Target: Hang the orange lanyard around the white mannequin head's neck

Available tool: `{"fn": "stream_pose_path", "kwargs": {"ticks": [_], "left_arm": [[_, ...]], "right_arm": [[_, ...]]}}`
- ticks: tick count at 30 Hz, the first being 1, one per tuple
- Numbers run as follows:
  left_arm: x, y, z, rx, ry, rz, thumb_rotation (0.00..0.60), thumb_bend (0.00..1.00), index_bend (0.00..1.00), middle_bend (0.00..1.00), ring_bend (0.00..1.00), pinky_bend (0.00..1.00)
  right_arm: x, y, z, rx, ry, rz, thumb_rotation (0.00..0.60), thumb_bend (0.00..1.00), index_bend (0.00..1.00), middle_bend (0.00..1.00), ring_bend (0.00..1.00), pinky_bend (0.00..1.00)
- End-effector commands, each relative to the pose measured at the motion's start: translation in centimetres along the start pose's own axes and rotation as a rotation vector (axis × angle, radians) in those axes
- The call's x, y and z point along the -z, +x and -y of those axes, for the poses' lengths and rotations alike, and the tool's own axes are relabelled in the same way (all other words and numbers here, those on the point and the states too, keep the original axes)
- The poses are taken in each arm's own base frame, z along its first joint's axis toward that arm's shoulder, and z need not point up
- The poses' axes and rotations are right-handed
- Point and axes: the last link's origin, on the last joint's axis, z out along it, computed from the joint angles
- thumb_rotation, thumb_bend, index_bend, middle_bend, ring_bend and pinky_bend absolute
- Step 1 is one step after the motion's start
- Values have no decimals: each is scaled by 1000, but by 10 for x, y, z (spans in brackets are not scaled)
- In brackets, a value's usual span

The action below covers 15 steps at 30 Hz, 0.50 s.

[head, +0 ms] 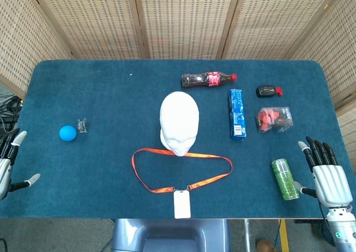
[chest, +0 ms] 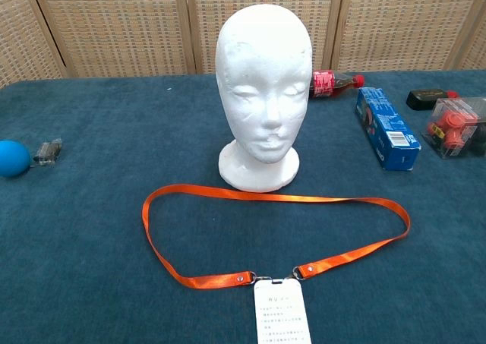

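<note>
A: Hands?
B: My right hand [head: 329, 177] and left hand [head: 8, 162] sit spread, holding nothing

A: Lanyard?
B: The orange lanyard [head: 181, 171] lies flat at 9 o'clock from my right, long axis left-right, touching the mannequin head [head: 179, 122] base; right looks nearer

Blue ball [head: 67, 133], cola bottle [head: 207, 80], green can [head: 285, 179].

Left hand [head: 8, 162]: cut by left frame edge, head view; only some fingers [head: 16, 139] show. Right hand [head: 328, 177]: wrist runs off lower right corner. Neither hand appears in chest view. Badge card [chest: 282, 314]: bottom cropped, print too small to read. Cola bottle [chest: 332, 83]: partly hidden behind mannequin head [chest: 263, 93]. Blue ball [chest: 12, 159]: clipped at left edge.
</note>
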Motion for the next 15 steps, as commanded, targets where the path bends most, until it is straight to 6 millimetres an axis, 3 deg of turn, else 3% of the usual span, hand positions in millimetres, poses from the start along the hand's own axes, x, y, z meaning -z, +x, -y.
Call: {"fn": "stream_pose_path", "kwargs": {"ticks": [1, 6, 11, 15], "left_arm": [[-1, -1, 0, 0, 1, 2, 600, 0, 0, 0, 0, 0], [-4, -4, 0, -1, -4, 7, 600, 0, 0, 0, 0, 0], [-9, -7, -1, -7, -3, 12, 600, 0, 0, 0, 0, 0], [-14, -9, -1, -12, 7, 23, 600, 0, 0, 0, 0, 0]], "right_arm": [[0, -1, 0, 1, 0, 3, 600, 0, 13, 0, 0, 0], [-4, -3, 4, -20, 16, 32, 600, 0, 28, 0, 0, 0], [-28, -14, 14, -12, 74, 134, 600, 0, 62, 0, 0, 0], [-53, -25, 32, -43, 147, 229, 600, 0, 183, 0, 0, 0]]}}
